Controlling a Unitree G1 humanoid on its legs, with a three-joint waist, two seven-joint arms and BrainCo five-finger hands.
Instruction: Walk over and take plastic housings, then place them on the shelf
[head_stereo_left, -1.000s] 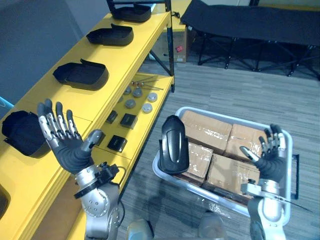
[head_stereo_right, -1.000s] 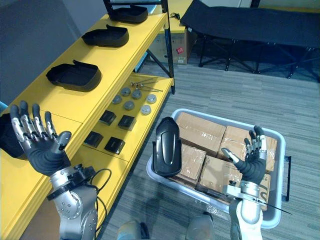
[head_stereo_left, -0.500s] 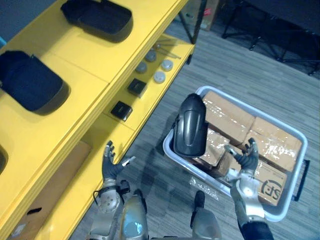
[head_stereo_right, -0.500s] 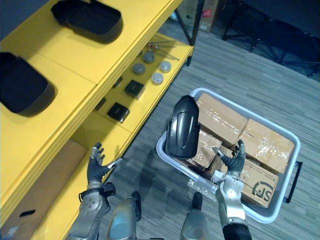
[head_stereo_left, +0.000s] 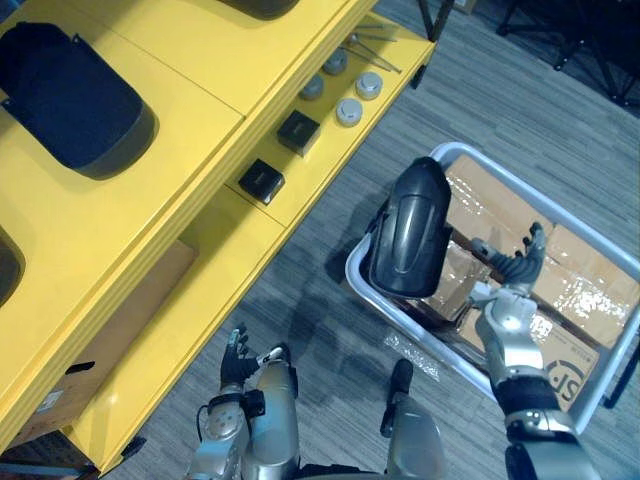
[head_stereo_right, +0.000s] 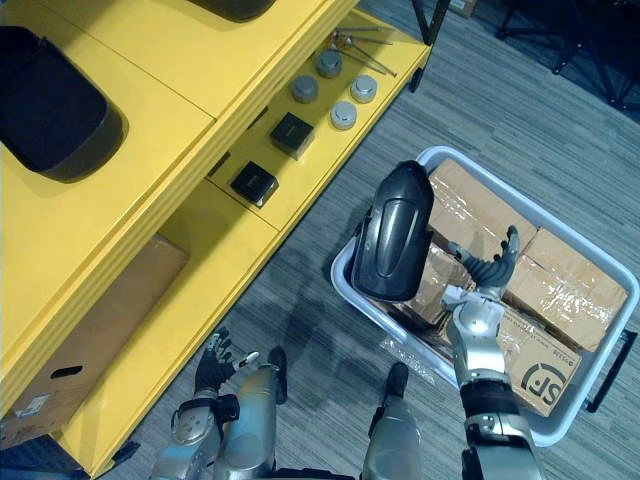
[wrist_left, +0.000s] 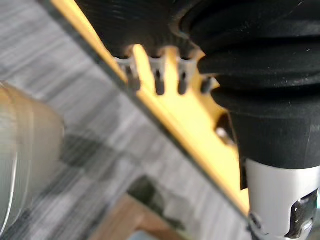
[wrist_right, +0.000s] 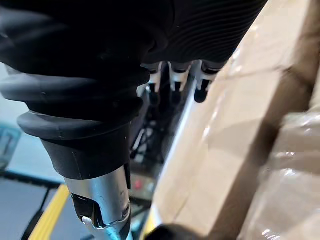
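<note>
Yellow shelf (head_stereo_left: 200, 60) bears black housings (head_stereo_left: 75, 100), boxes (head_stereo_left: 261, 181), discs (head_stereo_left: 349, 111).

The shelf (head_stereo_left: 200, 60) is showing bright yellow beneath matte black housings (head_stereo_left: 75, 100), a glossy charcoal housing (head_stereo_left: 410, 235) is shining beside tan, clear-taped boxes (head_stereo_right: 570, 280) in a pale grey bin (head_stereo_left: 360, 290), and the floor (head_stereo_left: 480, 90) is showing grey streaks, with grey discs (head_stereo_left: 349, 110) and 2 black blocks (head_stereo_left: 298, 131).

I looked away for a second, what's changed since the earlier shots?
Both arms dropped from their raised pose. The left hand came down low beside the yellow shelf; the right hand sank over the boxes in the bin. Both are open, holding nothing. The camera also tipped downward. The black housing leans in the bin as before, and the housing on the shelf has not moved.
</note>
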